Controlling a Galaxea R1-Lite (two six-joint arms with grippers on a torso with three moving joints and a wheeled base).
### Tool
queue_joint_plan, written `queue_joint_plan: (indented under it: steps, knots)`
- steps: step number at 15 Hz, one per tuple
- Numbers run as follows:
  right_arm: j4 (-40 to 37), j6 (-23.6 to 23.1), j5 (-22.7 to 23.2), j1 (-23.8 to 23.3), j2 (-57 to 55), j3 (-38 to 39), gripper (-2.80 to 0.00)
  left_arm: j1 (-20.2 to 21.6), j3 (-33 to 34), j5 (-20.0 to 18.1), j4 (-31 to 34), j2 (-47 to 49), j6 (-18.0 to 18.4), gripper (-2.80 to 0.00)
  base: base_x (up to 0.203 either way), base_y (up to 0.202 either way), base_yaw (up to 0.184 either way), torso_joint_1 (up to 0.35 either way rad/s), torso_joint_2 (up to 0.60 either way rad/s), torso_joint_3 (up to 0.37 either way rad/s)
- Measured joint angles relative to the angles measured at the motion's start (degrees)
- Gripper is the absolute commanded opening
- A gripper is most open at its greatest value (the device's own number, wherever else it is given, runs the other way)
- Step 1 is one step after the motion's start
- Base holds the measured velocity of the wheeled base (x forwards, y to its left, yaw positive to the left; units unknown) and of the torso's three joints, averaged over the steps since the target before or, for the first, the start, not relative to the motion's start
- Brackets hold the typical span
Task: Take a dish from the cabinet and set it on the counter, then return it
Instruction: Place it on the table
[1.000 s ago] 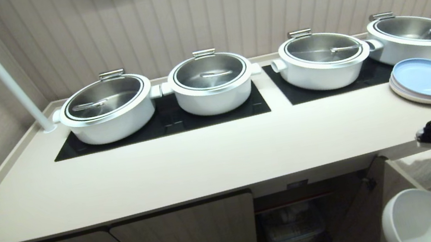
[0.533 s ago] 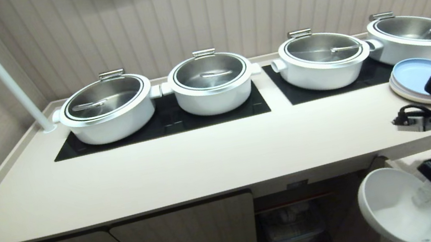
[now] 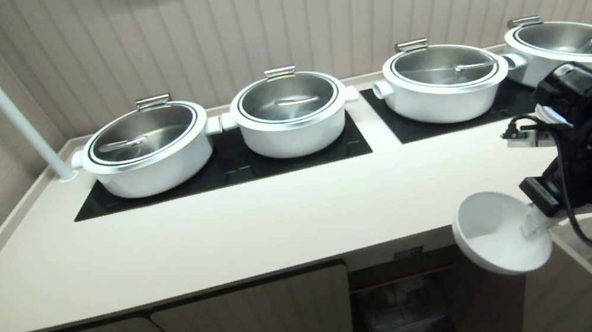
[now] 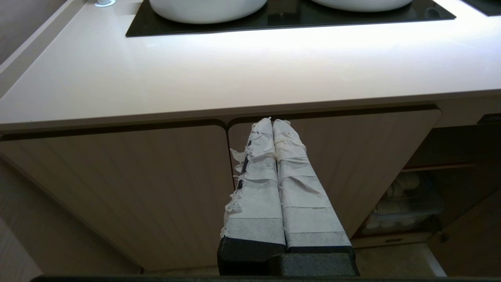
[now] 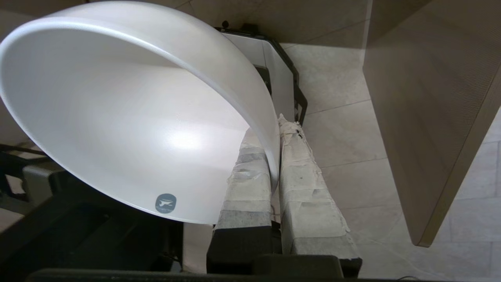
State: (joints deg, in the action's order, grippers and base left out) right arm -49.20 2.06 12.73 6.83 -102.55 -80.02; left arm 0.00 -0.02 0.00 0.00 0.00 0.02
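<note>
Since a second ago you have brought the bowl [image 3: 500,233] up and leftward: it sat low at the right edge of the head view, below the tabletop [image 3: 258,226], and now hangs at the level of the tabletop's near edge, just in front of it, right of centre. The arm has come up too and now hides the stack of plates that showed far right.

Your right pincer [image 3: 531,223] is clamped on the bowl's rim, one taped finger [image 5: 250,184] inside and the other outside; the bowl is tilted, its opening facing up and left. Your left pincer [image 4: 274,125] is pressed together, holding nothing, parked low in front of the closed cabinet doors [image 4: 164,184].

The near strip of the tabletop, in front of the four lidded pots [image 3: 289,110] on their black panels, lies bare to the bowl's left. Below the bowl the cabinet [image 3: 400,305] stands open, with a clear bin on its shelf, and the open door [image 5: 430,117] is close on the right.
</note>
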Motion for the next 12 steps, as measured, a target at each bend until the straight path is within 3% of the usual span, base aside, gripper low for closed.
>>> queue_joint_plan:
  steps: [12]
  knots:
    - [-9.74, 1.62, -0.44, -1.58, -11.59, -21.79, -2.8, 0.0, 0.0, -0.02, 0.0, 0.0, -0.02, -2.8, 0.0, 0.0, 0.0, 0.0, 0.0, 0.0]
